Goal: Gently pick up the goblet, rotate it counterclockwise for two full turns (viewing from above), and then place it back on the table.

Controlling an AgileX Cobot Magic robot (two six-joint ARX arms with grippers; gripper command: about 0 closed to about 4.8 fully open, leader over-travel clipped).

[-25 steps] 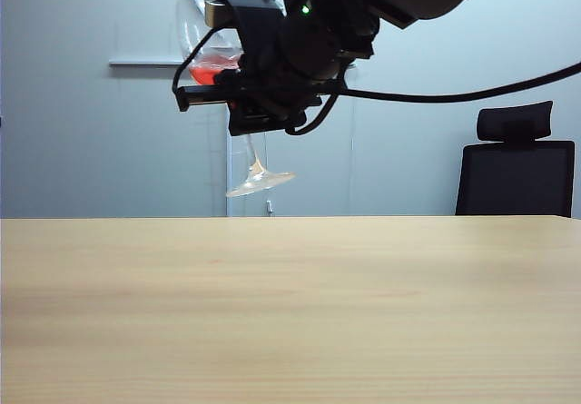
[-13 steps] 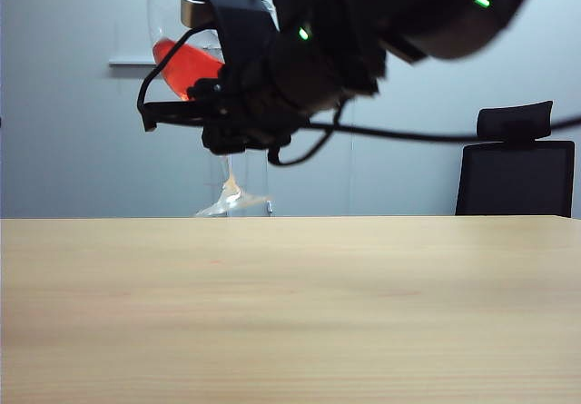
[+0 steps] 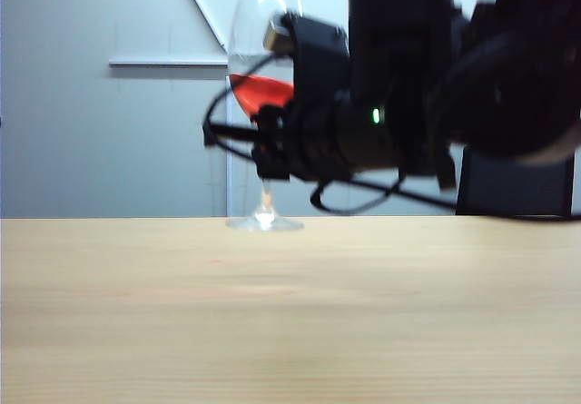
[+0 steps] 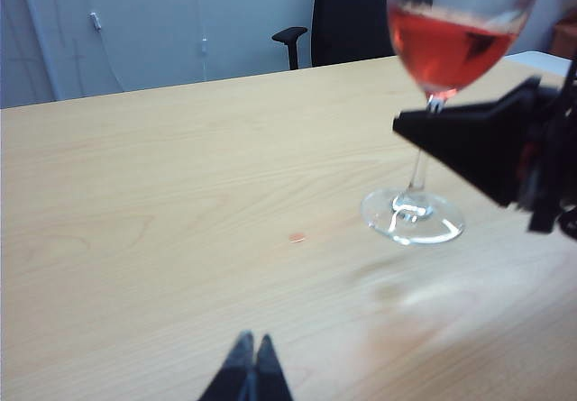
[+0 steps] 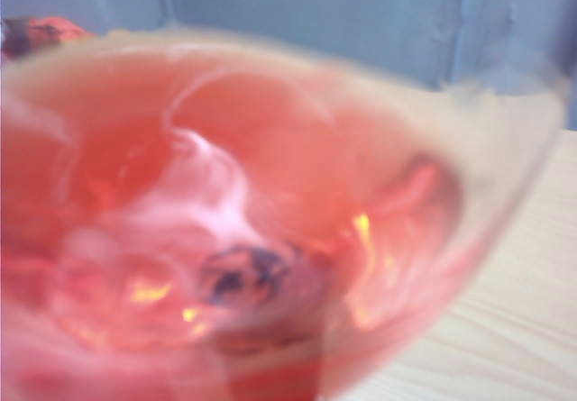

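Note:
The goblet [image 3: 264, 186], clear with red liquid in its bowl, stands upright, and its round foot [image 4: 413, 218] is still in the air above the table [image 3: 290, 313]. My right gripper [image 3: 238, 134] comes in level from the right, shut on the thin stem just under the bowl [image 4: 455, 31]. One black finger [image 4: 469, 140] shows beside the stem in the left wrist view. In the right wrist view the red bowl [image 5: 225, 230] fills the picture and hides the jaws. My left gripper [image 4: 251, 345] hangs shut and empty over bare table, well away from the goblet.
A black office chair [image 4: 347, 13] stands behind the far edge of the table, partly hidden by my right arm [image 3: 427, 104]. A small reddish speck [image 4: 297, 237] lies on the wood near the goblet's foot. A grey wall closes the back.
The goblet was tilted in the air, held by my right gripper. It has come down, swung upright and shifted right, with its foot still above the tabletop. The left gripper has stayed still.

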